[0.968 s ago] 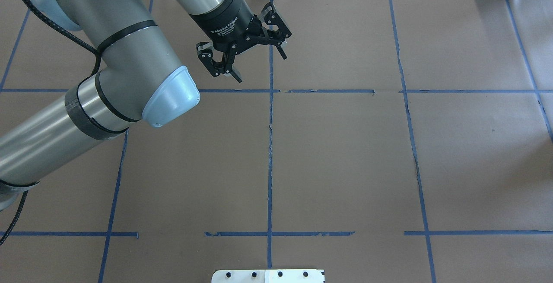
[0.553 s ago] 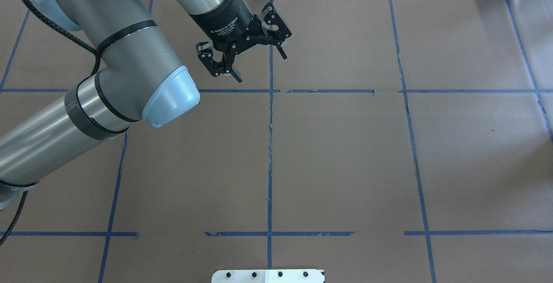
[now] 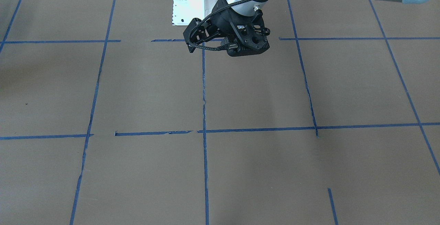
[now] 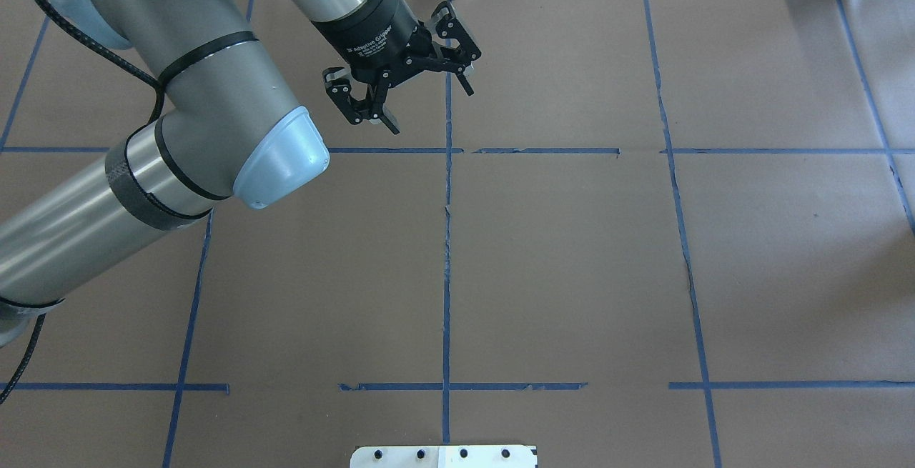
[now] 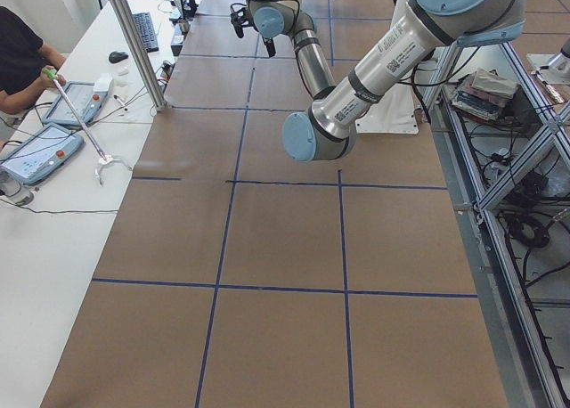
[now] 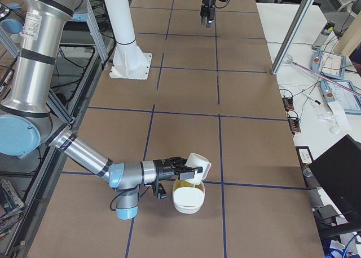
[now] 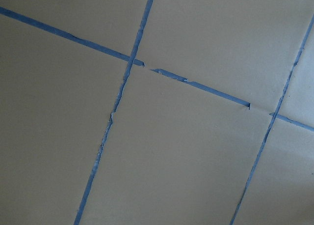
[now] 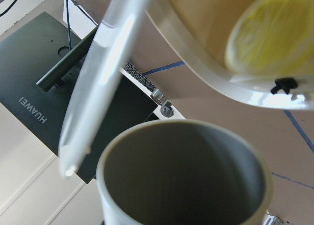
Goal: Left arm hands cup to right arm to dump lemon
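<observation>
The brown-paper table [image 4: 572, 275], gridded with blue tape [image 4: 446, 275], carries everything. The left arm [image 4: 200, 96] reaches over its far half. The left pincer [image 4: 427, 105] hangs above a tape line with its fingers spread wide, well apart from the other things. The right arm [image 6: 34, 72] bends low near the table's end on the robot's right. Its pincer [image 6: 190, 168] grips the cup there. A white bowl [image 6: 189, 204] sits on the table beneath. The cup [image 6: 200, 163] is tilted just above the bowl, and its grey inside shows in the right wrist view. The lemon [image 8: 270, 33], yellow cut face up, lies in the bowl.
</observation>
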`<state>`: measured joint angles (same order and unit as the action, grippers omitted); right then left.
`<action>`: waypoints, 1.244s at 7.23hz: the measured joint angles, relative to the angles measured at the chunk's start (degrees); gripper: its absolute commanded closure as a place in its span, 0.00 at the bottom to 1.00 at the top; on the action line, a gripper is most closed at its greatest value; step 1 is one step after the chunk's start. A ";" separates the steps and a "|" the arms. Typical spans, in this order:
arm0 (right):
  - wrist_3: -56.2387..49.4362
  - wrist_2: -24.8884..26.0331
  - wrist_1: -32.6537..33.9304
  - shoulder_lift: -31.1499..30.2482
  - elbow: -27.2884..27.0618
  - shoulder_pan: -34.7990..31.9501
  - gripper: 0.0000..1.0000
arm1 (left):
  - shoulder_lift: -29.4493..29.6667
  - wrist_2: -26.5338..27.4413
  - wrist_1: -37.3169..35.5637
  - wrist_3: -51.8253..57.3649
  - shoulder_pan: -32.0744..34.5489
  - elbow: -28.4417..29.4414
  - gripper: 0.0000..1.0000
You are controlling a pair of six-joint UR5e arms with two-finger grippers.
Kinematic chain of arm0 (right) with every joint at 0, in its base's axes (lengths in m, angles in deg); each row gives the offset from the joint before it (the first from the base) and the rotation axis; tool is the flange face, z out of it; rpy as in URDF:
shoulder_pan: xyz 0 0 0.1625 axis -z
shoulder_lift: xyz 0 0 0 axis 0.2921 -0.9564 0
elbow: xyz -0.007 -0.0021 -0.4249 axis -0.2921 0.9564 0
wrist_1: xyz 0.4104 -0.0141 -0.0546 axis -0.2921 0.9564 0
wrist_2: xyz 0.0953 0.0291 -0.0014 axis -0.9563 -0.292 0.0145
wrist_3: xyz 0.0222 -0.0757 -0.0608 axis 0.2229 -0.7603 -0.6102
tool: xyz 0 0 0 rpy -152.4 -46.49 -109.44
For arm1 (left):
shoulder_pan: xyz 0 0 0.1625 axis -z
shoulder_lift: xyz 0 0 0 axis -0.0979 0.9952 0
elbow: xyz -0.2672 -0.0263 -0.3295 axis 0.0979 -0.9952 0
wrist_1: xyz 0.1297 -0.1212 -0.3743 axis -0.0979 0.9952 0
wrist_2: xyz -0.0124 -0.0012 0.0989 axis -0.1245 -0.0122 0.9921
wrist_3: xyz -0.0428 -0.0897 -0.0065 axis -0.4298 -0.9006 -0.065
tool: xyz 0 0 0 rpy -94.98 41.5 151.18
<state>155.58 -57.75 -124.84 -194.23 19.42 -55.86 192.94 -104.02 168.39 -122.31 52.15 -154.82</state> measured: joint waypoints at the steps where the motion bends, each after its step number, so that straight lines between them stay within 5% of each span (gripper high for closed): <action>1: -0.68 -0.03 -0.11 0.36 -0.39 -0.04 0.77 | 0.00 0.00 0.00 -0.04 0.02 -0.03 0.00; 5: -9.75 -0.27 6.65 2.05 -7.16 0.45 0.77 | -0.07 0.00 -0.06 -0.06 0.03 -0.17 0.00; 9: -26.07 0.82 33.81 3.17 -24.95 5.32 0.73 | -0.03 0.02 -0.11 -0.14 0.05 -0.32 0.00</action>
<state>129.51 -56.93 -91.03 -191.06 -5.54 -50.53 192.92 -104.00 168.28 -122.46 52.20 -155.15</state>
